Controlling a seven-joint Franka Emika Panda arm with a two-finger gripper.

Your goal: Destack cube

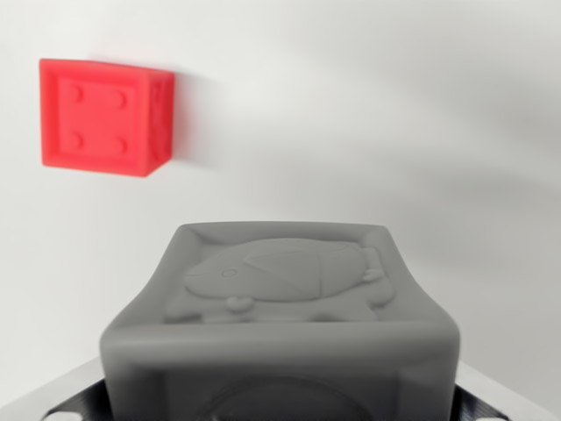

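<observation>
- Because the grey cube (280, 324) fills the near view just by our gripper's metal parts, we judge it grasped, though we cannot tell for sure.
- The red cube (105, 117) rests far left on the white surface (421, 132), apart.

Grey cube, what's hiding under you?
Under the grey cube, only bits of black and silver gripper metal peek out at the bottom corners. The cube covers the rest, so the fingers can't be seen. The red cube sits apart on the white surface.

Grey cube (280, 324) cut off below, jaws largely hidden behind it.
</observation>
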